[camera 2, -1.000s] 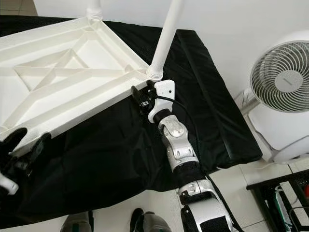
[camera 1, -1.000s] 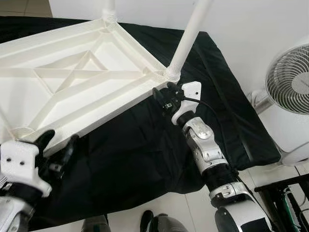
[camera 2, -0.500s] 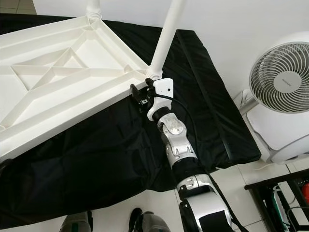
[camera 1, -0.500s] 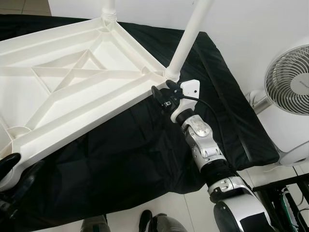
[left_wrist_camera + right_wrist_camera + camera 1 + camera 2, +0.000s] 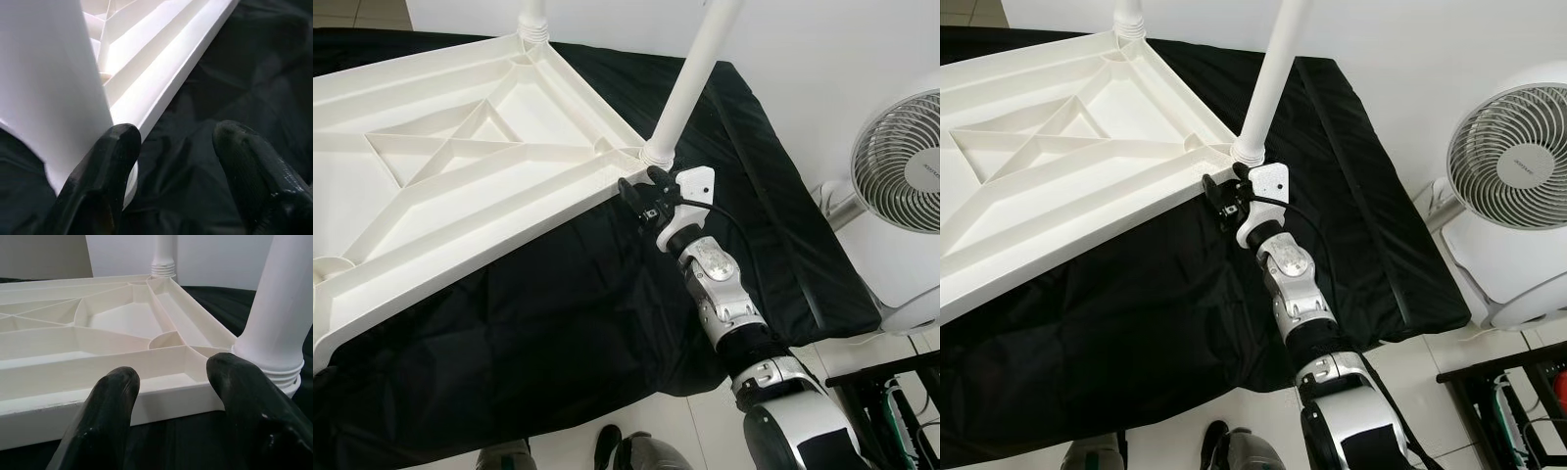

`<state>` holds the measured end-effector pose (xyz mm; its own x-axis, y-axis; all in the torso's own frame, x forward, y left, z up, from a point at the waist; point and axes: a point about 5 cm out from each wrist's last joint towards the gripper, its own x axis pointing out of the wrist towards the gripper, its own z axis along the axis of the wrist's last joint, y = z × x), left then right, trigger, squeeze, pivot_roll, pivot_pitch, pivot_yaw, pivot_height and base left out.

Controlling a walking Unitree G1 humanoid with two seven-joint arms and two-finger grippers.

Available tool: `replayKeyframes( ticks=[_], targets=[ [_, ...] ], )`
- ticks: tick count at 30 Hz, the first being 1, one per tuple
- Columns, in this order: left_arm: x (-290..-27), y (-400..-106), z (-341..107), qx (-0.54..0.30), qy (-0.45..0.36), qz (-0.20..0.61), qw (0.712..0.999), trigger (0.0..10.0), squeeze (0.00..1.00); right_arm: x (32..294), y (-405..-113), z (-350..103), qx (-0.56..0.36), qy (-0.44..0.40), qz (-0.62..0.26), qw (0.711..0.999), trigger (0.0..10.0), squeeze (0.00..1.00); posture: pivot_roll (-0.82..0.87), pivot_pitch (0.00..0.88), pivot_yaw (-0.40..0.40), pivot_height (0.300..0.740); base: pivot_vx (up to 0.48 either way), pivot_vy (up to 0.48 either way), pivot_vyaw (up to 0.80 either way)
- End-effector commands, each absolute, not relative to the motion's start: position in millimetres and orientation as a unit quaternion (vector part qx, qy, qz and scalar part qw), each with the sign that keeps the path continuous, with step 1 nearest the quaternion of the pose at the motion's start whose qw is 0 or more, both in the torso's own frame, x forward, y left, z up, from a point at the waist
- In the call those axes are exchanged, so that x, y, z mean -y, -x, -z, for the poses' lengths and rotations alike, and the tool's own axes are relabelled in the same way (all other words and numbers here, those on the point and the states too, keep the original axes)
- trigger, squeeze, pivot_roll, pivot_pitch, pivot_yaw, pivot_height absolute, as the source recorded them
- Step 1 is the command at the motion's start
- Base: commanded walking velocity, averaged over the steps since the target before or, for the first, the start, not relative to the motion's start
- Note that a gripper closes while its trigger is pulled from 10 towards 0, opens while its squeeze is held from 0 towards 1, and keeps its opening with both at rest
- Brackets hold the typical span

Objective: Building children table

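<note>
Jaws spread on right gripper (image 5: 641, 191) beside upturned tabletop (image 5: 460, 186) corner, left gripper (image 5: 171, 161) spread too; legs being fitted, next leg (image 5: 690, 83) needs seating check.

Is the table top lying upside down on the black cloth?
Yes, the table top shows its ribbed underside, with legs pointing up from its corners.

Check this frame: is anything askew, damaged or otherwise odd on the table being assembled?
Nothing looks damaged. The white tabletop lies upside down on the black cloth, normal for fitting legs. Two legs stand screwed into the far corners. The right gripper, open, sits at the nearer leg's corner.
</note>
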<state>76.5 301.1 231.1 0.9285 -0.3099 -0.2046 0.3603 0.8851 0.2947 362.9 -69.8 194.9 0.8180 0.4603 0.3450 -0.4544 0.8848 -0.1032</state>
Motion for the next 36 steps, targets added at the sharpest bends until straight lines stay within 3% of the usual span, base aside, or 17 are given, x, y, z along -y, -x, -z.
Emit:
replayKeyframes(
  ticks=[1, 7, 14, 23, 26, 29, 33, 36],
  targets=[
    [-302, -71, -232, -0.099, -0.176, 0.178, 0.963, 10.0, 0.0, 76, -363, -189, 0.176, 0.012, -0.233, 0.956, 10.0, 0.0, 0.46, 0.241, -0.172, 0.74, 0.0, 0.0, 0.0],
    [-316, -61, -239, -0.175, -0.245, 0.158, 0.94, 10.0, 0.0, 72, -364, -190, 0.178, 0.009, -0.238, 0.955, 10.0, 0.0, 0.5, 0.254, -0.176, 0.74, 0.0, 0.0, 0.0],
    [-326, -57, -244, -0.205, -0.264, 0.14, 0.932, 10.0, 0.0, 69, -364, -190, 0.179, 0.007, -0.241, 0.954, 10.0, 0.0, 0.5, 0.253, -0.177, 0.74, 0.0, 0.0, 0.0],
    [-362, -53, -264, -0.28, -0.354, 0.084, 0.888, 10.0, 0.0, 70, -364, -189, 0.181, 0.004, -0.238, 0.954, 10.0, 0.0, 0.5, 0.252, -0.17, 0.74, 0.0, 0.0, 0.0],
    [-384, -64, -272, -0.281, -0.41, 0.036, 0.867, 10.0, 0.0, 70, -364, -188, 0.181, 0.002, -0.235, 0.955, 10.0, 0.0, 0.5, 0.247, -0.163, 0.74, 0.0, 0.0, 0.0],
    [-387, -67, -274, -0.278, -0.426, 0.03, 0.86, 10.0, 0.0, 70, -364, -187, 0.181, 0.002, -0.235, 0.955, 10.0, 0.0, 0.5, 0.247, -0.163, 0.74, 0.0, 0.0, 0.0],
    [-392, -80, -282, -0.244, -0.461, 0.012, 0.853, 10.0, 0.0, 70, -364, -187, 0.181, 0.001, -0.233, 0.955, 10.0, 0.0, 0.49, 0.239, -0.163, 0.74, 0.0, 0.0, 0.0],
    [-396, -106, -291, -0.17, -0.511, -0.04, 0.842, 10.0, 0.0, 71, -364, -187, 0.182, 0.001, -0.231, 0.956, 10.0, 0.0, 0.48, 0.231, -0.159, 0.74, 0.0, 0.0, 0.0]
  ],
)
